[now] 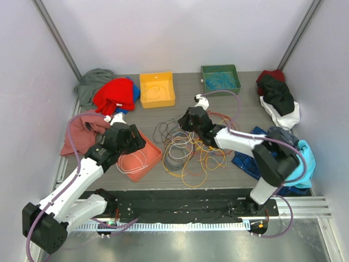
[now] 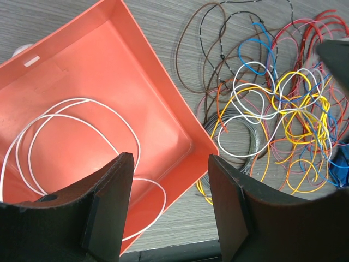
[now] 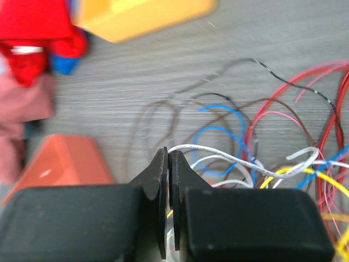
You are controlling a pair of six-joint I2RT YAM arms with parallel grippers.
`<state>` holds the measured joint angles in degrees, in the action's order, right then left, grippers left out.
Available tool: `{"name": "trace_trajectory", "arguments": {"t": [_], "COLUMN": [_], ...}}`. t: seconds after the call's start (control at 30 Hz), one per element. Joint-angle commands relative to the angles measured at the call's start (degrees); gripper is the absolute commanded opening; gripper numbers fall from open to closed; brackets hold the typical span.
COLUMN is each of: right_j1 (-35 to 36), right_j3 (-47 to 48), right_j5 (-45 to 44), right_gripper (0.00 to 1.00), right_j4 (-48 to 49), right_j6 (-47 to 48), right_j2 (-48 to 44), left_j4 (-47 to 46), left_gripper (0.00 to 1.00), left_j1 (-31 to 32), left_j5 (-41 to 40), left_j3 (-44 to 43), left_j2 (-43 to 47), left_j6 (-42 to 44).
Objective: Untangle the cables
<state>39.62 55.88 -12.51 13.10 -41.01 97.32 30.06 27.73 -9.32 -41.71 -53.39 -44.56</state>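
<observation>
Grey table (image 1: 248, 112), tangled cables (image 1: 188, 150), orange tray (image 1: 126, 164), yellow tray (image 1: 158, 102), green tray (image 1: 222, 90), heaped clothes (image 1: 114, 95)

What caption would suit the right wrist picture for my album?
Right gripper pinched shut on a white cable at the edge of a colourful cable tangle.

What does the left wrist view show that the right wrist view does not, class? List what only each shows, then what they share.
Only the left wrist view: the inside of the orange tray, holding a coiled white cable, and the left pincer, open and empty above it.
Only the right wrist view: the yellow bin, the red cloth, and the right pincer, shut, seemingly on a white strand.
Both: the cable tangle, the orange tray and the grey table.
</observation>
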Motion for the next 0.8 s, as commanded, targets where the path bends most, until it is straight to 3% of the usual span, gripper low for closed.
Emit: {"name": "trace_trajectory", "arguments": {"t": [0.0, 0.2, 0.33, 0.43, 0.47, 0.53, 0.7, 0.77], "right_j1": [3.9, 9.8, 10.7, 10.8, 10.7, 10.7, 10.9, 10.9], "right_j3": [-0.2, 10.9, 20.2, 27.1, 29.2, 30.7, 34.6, 35.3], "right_j5": [-3.8, -3.8, -4.1, -3.1, -2.8, -1.2, 1.4, 2.1], "right_gripper": [0.01, 0.01, 0.01, 0.01, 0.01, 0.01, 0.01, 0.01], "right_j4": [-3.9, -16.6, -23.3, -28.1, -28.7, -29.4, -31.0, -31.4], "right_j6": [5.7, 13.4, 15.2, 14.5, 13.8, 12.2, 9.0, 8.2], "right_j2": [-12.7, -21.9, -24.5, -24.7, -25.0, -25.3, -25.4, -25.7], "left_j4": [-0.9, -1.9, -8.3, -17.5, -23.7, -30.1, -57.7, -60.4], "left_gripper": [0.61, 0.61, 0.66, 0.81, 0.99, 1.0, 1.0, 1.0], "left_j1": [-0.2, -0.3, -0.2, -0.3, -0.2, 0.2, 3.1, 4.1], "left_j5": [-0.1, -0.5, 3.3, 7.5, 8.3, 9.1, 9.0, 13.9], "left_j3": [-0.2, -1.8, -0.4, 2.6, 3.6, 7.9, 17.5, 16.5], "left_j2": [1.5, 3.5, 7.4, 9.3, 10.7, 12.3, 16.3, 15.0], "left_j6": [0.2, 0.8, 0.7, 0.2, 0.2, 0.2, 1.4, 4.7]}}
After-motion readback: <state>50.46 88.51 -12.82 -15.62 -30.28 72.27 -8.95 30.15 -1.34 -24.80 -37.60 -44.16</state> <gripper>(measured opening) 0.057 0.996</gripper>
